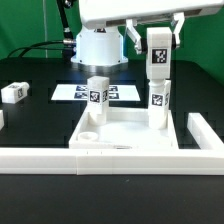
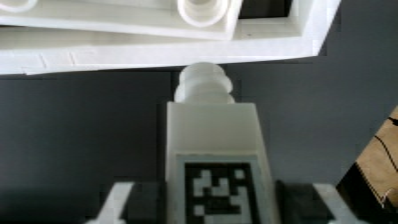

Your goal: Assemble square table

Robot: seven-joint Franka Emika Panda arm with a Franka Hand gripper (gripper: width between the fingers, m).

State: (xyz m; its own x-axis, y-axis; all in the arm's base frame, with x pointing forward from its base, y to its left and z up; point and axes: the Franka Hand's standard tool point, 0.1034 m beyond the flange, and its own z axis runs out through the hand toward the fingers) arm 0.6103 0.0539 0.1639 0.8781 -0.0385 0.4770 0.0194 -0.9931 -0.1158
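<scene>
The hand [image 1: 158, 48] is clamping a tagged white leg [image 1: 158, 60] upright above the matte black bench [image 1: 40, 185]. In the wrist view the leg's peg end is showing against dark bench beside the slab [image 1: 122, 128]. The slab is lying inside white border bars [image 1: 110, 156] and carrying two standing legs [image 1: 98, 96]. A green curtain [image 1: 25, 35] is hanging behind.
</scene>
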